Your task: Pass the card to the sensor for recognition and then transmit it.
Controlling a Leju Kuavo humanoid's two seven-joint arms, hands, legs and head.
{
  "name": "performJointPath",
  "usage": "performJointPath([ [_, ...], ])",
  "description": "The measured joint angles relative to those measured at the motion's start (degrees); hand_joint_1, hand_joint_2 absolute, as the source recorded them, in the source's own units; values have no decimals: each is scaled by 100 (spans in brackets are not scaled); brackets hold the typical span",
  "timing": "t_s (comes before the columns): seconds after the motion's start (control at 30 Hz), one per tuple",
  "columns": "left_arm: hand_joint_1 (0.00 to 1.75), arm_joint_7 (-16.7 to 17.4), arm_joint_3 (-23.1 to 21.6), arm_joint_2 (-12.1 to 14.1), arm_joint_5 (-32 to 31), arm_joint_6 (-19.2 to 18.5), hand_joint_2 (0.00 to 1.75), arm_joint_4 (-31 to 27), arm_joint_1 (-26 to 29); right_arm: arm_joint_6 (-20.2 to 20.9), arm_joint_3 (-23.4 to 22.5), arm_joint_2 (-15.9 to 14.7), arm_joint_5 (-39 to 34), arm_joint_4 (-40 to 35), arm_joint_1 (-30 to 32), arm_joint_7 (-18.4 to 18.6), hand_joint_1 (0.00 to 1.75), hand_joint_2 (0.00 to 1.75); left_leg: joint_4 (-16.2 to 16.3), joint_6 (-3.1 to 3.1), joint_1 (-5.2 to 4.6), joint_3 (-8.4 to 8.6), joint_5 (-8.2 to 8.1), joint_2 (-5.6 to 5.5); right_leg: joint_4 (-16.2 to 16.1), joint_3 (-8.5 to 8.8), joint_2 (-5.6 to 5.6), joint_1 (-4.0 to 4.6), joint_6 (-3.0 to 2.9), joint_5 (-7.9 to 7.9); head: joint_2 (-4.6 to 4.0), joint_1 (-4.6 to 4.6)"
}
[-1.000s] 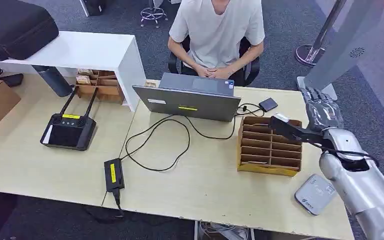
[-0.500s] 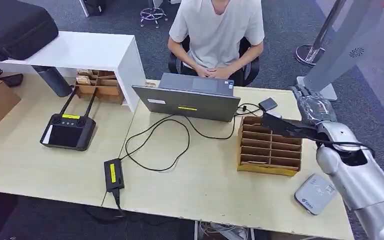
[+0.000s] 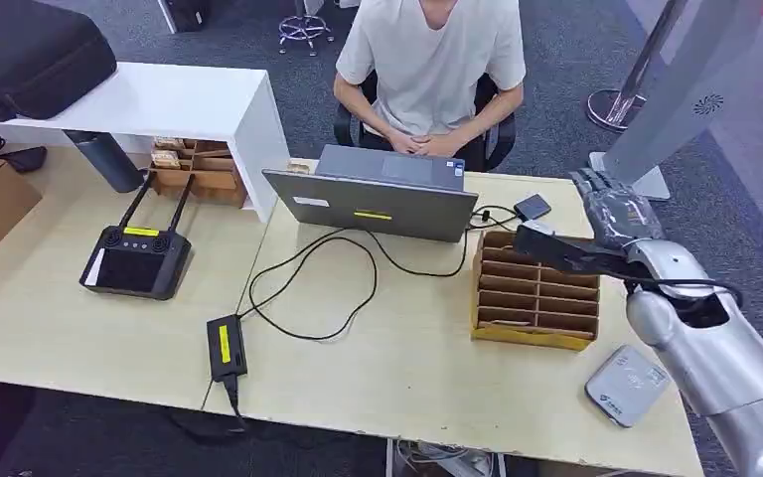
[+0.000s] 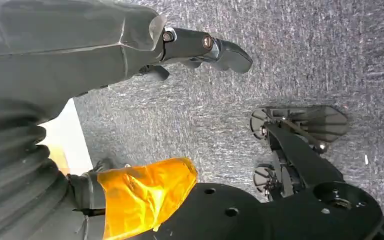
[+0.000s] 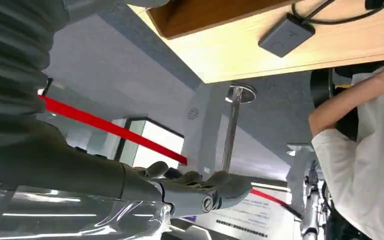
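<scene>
At the far right end of the counter (image 3: pixel 407 368), the right hand (image 3: pixel 616 214) is raised above the edge, beside the wooden slotted box (image 3: pixel 534 290). Its fingers (image 5: pixel 200 187) are stretched out almost straight and lie close together; they hold nothing and they touch nothing, with floor and a red barrier tape behind them in the right wrist view. A black camera bracket on the wrist reaches over the far corner of the box.

I cannot make out a card in any slot of the box. The white card reader (image 3: pixel 628 385) lies flat near the front right corner of the counter, just beside the silver forearm and well apart from the hand. A small dark adapter (image 3: pixel 533 207) lies on the counter between the box and the laptop (image 3: pixel 373 204), with its cable running to the laptop.

The left hand (image 4: pixel 130 45) hangs over grey carpet; its fingers (image 4: pixel 215 47) are extended and grasp nothing.

Behind the laptop a person (image 3: pixel 429 60) in a white shirt sits with both hands together. Further left on the counter are a black remote controller (image 3: pixel 137 263) and a black power brick (image 3: pixel 226 347).
</scene>
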Motion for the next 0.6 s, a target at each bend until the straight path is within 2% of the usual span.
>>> performJointPath([
  [0.47,0,-2,0,24,-2,-2,175,0,44,-127,63,0,-26,162,5,-11,0,175,0,0,0,0,0,0,0,0,0,0,0,0,0,2],
  [0.6,0,-4,0,20,-9,-2,175,0,40,-473,57,28,-24,192,95,-9,0,175,0,0,0,0,0,0,0,0,0,0,0,0,0,0],
])
